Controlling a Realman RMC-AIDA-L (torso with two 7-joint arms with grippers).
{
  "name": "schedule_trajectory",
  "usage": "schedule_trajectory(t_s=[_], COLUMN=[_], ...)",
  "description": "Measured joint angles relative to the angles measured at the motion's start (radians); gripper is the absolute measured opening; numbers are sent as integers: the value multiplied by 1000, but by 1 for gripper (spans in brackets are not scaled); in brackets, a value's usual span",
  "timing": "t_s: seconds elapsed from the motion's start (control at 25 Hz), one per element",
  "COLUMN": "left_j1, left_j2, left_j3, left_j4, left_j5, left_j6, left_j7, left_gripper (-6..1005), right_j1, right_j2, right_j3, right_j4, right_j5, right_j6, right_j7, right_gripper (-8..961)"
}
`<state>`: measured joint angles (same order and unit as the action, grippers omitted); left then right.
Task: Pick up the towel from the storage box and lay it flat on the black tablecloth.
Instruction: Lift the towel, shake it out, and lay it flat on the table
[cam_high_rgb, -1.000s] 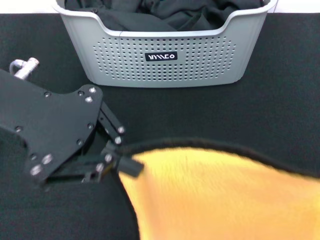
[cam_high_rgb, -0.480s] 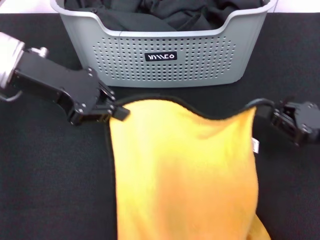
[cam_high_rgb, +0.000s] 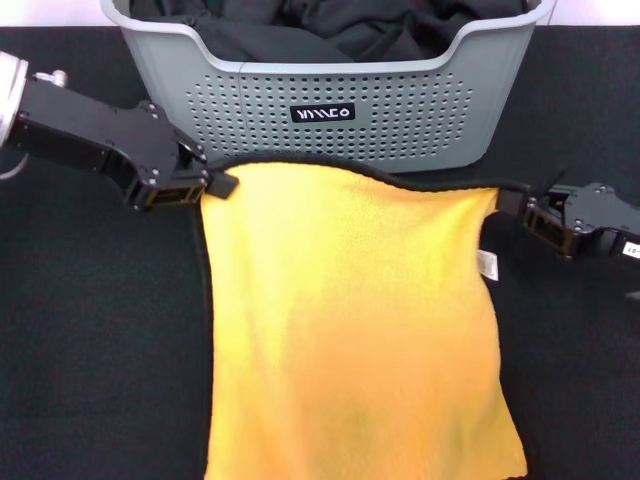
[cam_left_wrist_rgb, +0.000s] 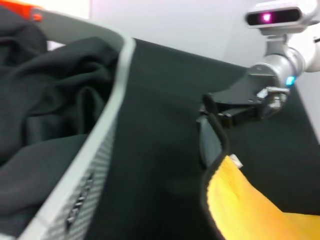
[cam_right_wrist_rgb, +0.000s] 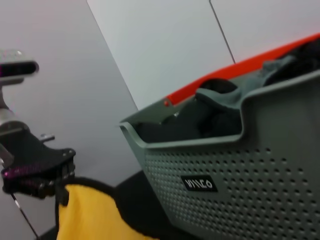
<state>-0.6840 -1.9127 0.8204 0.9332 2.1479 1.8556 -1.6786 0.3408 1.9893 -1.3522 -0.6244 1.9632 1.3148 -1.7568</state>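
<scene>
Two grippers stretch the fluffy yellow-orange towel (cam_high_rgb: 350, 320) just before the perforated grey plastic storage box (cam_high_rgb: 330, 115): left gripper (cam_high_rgb: 208, 186) pinches one top corner, right gripper (cam_high_rgb: 515, 205) apparently pinches the other; it spreads over the black tablecloth (cam_high_rgb: 90, 340).

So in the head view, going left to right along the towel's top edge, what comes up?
Left hand pinching one corner → towel → small white tag → right hand pinching the other corner.
</scene>
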Motion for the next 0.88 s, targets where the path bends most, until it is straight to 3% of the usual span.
schedule_trajectory(t_s=[0.2,0.6,0.88], left_j1=[3,-13,-22], left_j2=[-7,-75,-99], left_j3=[-1,5,7], left_j4=[-7,-20,-28], left_j5=[40,190,242], left_j6=[-58,-173,-244], left_j7=[0,-1,-1], left_gripper=[12,12,12], right_j1=[22,66,98], right_j2=[4,6,9], right_j3=[-7,-8,-9], right_j4=[4,43,60], right_j5=[-36,-53,-82], right_j6=[-49,-98,-170], right_j7=[17,19,17], right_gripper=[120,123,125])
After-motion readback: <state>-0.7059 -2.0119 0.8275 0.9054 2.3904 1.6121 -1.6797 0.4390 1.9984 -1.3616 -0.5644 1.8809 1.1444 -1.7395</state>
